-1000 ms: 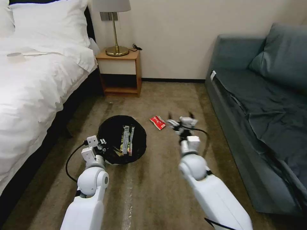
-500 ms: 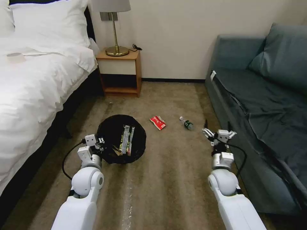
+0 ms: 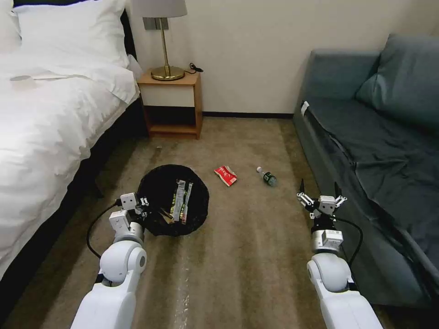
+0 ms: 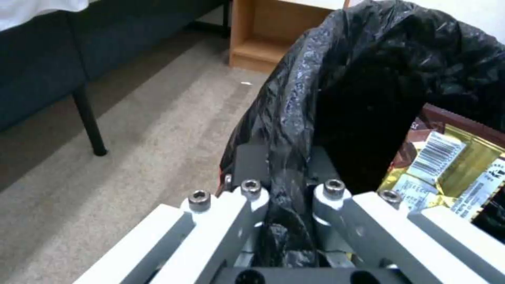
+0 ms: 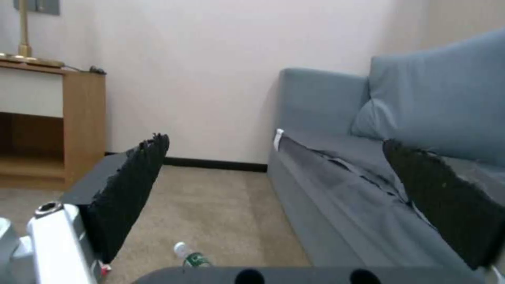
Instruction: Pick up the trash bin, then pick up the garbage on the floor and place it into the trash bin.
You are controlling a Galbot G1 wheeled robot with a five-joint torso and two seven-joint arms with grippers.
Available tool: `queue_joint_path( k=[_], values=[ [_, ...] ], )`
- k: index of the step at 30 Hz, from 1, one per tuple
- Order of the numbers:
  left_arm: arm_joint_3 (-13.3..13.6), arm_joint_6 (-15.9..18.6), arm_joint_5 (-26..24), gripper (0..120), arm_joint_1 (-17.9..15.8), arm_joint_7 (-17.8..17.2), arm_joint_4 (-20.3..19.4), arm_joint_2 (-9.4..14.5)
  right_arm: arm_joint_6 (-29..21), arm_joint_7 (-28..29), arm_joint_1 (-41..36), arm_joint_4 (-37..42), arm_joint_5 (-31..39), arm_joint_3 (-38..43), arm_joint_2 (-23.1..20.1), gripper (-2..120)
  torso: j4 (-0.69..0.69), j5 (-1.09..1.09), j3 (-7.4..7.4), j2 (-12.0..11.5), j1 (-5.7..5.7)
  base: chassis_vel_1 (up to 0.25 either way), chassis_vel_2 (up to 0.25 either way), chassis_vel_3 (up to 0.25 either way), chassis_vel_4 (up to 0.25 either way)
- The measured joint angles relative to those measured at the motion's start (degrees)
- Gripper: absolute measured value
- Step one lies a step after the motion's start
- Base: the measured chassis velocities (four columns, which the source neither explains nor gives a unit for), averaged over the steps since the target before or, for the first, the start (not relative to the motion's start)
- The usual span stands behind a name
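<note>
1. Nearest you on the left, your left tool point(image 3: 138, 206) is clamped on the rim of the small round trash bin lined with a crinkly black plastic bag point(image 3: 173, 199). The left wrist view shows its jaws pinching a fold of that black bag point(image 4: 287, 185). The bin is held up off the beige carpet floor point(image 3: 238, 256) beside the white bed point(image 3: 50, 128).

2. Inside the bin lie a yellow-silver wrapper point(image 3: 181, 205) with a barcode, and something brown beneath it, seen in the left wrist view.

3. Nearest you on the right, your right tool point(image 3: 319, 192) has swung in the last second from the middle of the carpet, where it hovered over the bottle, out to the right. It now hangs just beside the front edge of the grey-blue sofa point(image 3: 379, 151). Its two black fingers point(image 5: 131, 193) are spread wide and hold nothing.

4. That swing uncovers the tiny clear bottle with a green label point(image 3: 266, 176), lying on its side on the carpet, ahead and to the left of the right tool.

5. A little farther left lies the flat red snack packet point(image 3: 225, 175), between bottle and bin, touching neither.

6. Judging from this, two pieces are binned and two remain on the floor. The right tool looks to be lining up on the bottle.

7. Farthest, a wooden nightstand point(image 3: 171, 103) with a brass lamp point(image 3: 164, 45) stands against the wall.
</note>
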Motion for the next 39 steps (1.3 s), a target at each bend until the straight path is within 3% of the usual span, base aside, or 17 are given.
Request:
queue_joint_path(
  k=[13,39],
  values=[
    [-0.7,0.0,0.4,4,0.4,-0.4,0.0,-0.6,0.6,-1.2,0.1,-0.7,0.1,-0.9,0.0,100,0.00,0.00,-0.01,0.0,-0.01,-0.004,0.003,0.003,-0.004],
    [-1.0,-0.1,0.6,4,0.6,-0.5,-0.6,-1.4,1.9,-2.6,-0.8,-2.4,-1.5,-2.9,-0.1,100,0.00,0.00,0.01,0.0,0.00,-0.074,0.073,0.077,-0.072]
  ],
)
